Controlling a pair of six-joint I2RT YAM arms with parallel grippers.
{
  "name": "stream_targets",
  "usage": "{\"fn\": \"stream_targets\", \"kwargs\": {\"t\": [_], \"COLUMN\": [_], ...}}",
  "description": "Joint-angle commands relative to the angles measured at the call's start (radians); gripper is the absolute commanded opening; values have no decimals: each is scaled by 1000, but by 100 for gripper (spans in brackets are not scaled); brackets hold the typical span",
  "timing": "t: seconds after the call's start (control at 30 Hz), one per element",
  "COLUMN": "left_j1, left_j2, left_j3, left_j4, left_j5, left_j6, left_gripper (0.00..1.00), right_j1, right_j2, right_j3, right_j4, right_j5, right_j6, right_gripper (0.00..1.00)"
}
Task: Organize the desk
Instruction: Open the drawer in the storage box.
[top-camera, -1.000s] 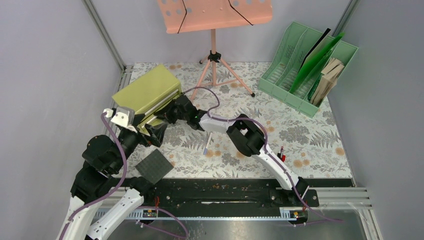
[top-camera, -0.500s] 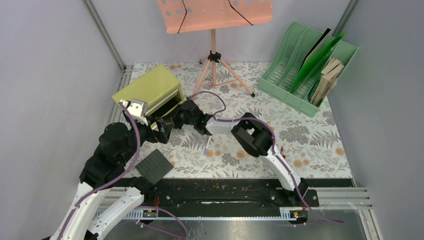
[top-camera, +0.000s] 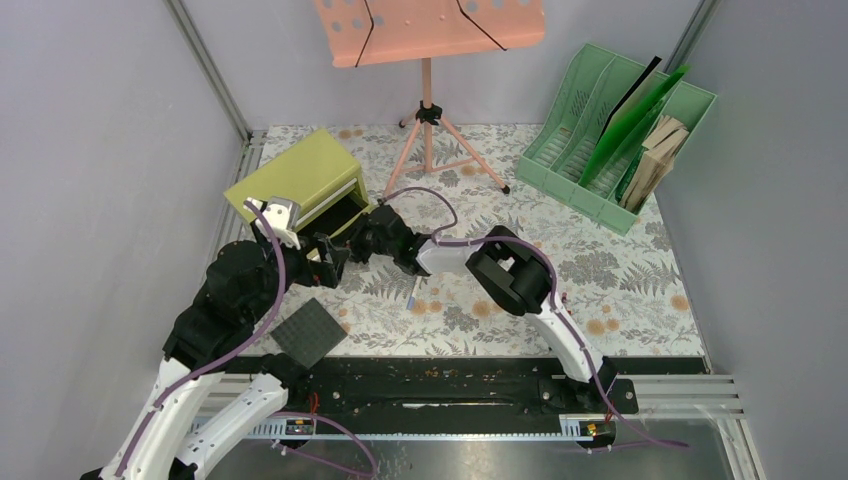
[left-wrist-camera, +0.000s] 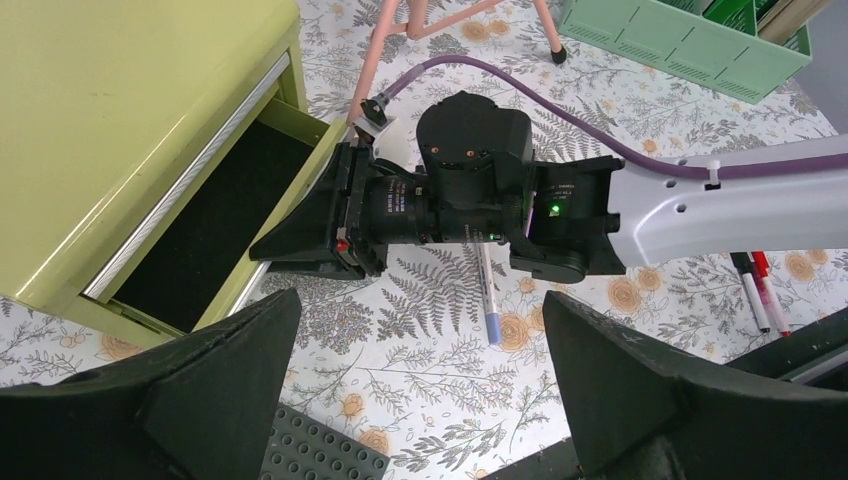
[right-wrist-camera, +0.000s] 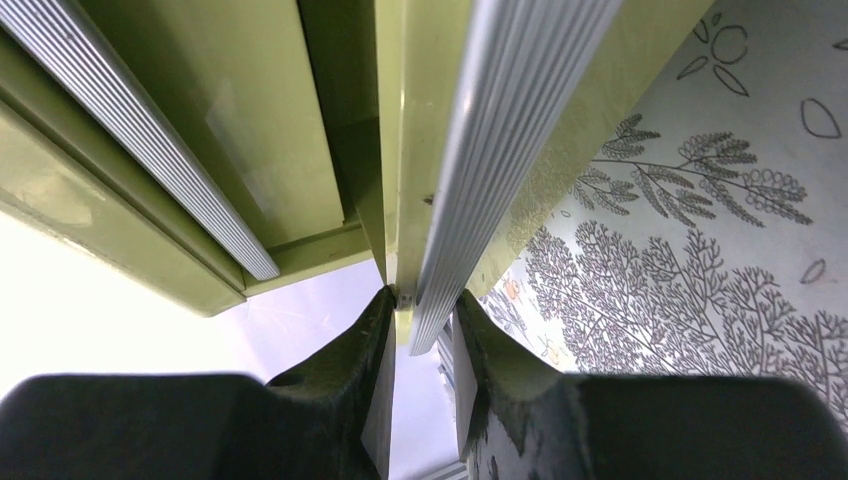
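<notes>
Grey walls (top-camera: 100, 150) ring the fern-printed bench (top-camera: 600, 270). The right hand (right-wrist-camera: 420, 320) pinches the olive cabinet's (top-camera: 290, 178) open drawer front (right-wrist-camera: 400, 150); the left hand (left-wrist-camera: 420, 300), just beside, gapes empty.

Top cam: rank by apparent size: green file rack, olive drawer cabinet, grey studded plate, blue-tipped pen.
1. green file rack
2. olive drawer cabinet
3. grey studded plate
4. blue-tipped pen, smallest by far

No close calls in this view.
</notes>
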Motion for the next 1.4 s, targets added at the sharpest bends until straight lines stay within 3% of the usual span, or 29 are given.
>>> {"fn": "stream_targets", "kwargs": {"t": [0.0,0.87,1.03,1.13,1.37], "left_j1": [3,3,3,4,4], "left_j2": [0,24,29,28,25], "left_j3": [-2,-34,-44,-49,-49], "left_j4": [26,-4,-11,-12,-25], "left_j5": [-7,-29,-34,-39,-40], "left_j6": [-15,-30,-38,-40,-44], "left_gripper": [93,94,94,94,94], "right_j1": [43,63,64,65,70], "right_j2": [-75,-141,-149,-170,-228], "right_j3": [-52,-184,-183,-206,-262], "right_j4": [-11,50,54,65,84], "right_j5": [-13,14,9,17,17], "right_j6": [-29,-27,-40,-49,-62], "right_gripper": [0,1,13,30,53]}}
